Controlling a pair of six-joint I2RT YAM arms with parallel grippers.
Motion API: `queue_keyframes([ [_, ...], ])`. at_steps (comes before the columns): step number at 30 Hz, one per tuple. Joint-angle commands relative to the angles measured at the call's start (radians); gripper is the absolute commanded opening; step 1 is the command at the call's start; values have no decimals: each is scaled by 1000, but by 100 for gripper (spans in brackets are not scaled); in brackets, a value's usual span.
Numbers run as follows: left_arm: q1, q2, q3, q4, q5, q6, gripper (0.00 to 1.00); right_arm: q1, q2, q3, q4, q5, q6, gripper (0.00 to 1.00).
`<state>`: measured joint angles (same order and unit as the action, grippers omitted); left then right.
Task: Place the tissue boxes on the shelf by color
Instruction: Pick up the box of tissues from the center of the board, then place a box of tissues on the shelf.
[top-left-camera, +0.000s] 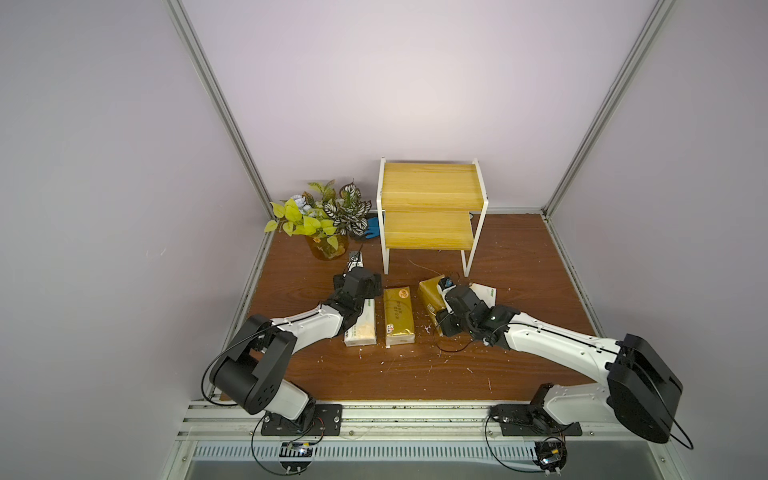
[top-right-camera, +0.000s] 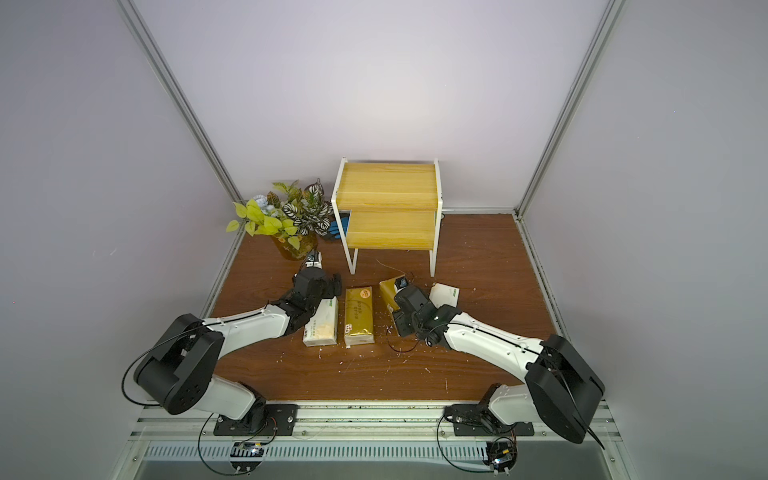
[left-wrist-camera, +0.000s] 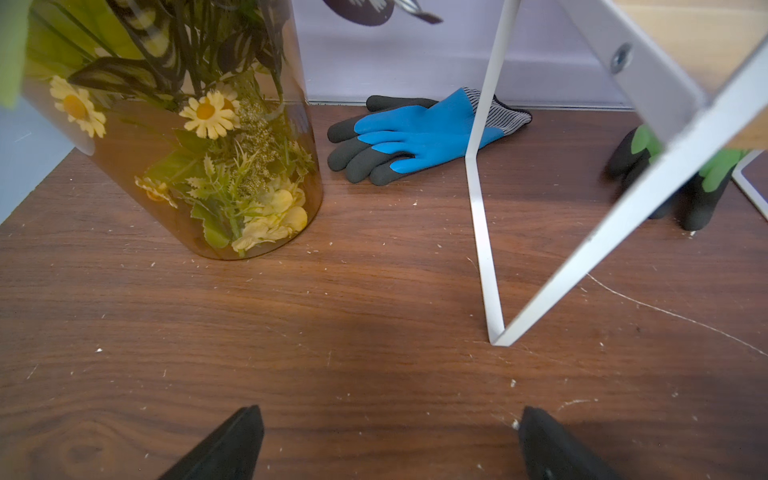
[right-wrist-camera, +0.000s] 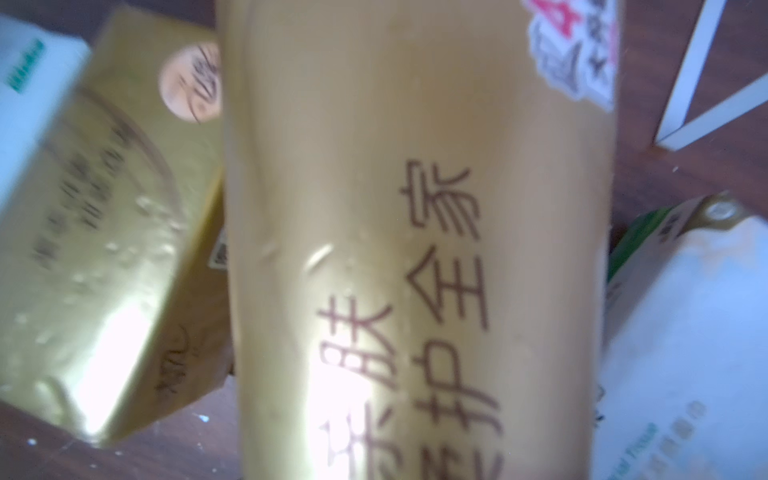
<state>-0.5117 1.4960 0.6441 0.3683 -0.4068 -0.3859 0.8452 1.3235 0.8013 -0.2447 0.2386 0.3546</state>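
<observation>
Squish and slick foil are to be expected from the gold pack (right-wrist-camera: 415, 249): light, best pinched across its short middle. It's clamped by the right gripper (top-left-camera: 444, 297), tilted up just in front of the shelf (top-left-camera: 428, 195). Left gripper (left-wrist-camera: 390, 444) is spread apart, empty.

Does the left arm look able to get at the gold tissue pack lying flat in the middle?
Probably yes. The left gripper is open and empty, and the flat gold pack lies bare-topped just beside that arm; the right gripper grips the tilted gold pack, apart from it.
</observation>
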Motion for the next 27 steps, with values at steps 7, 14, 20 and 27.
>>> queue_keyframes([
  [7,-16,9,23,-21,-24,-65,100,-5,2,229,8,172,-75,34],
  [14,-17,1,23,-47,-14,-73,100,-81,86,329,57,216,-108,34],
  [20,-17,-6,25,-61,-4,-74,100,-178,125,361,135,199,-123,34],
  [27,-17,-5,23,-72,-7,-72,100,-230,144,367,214,198,-161,37],
])
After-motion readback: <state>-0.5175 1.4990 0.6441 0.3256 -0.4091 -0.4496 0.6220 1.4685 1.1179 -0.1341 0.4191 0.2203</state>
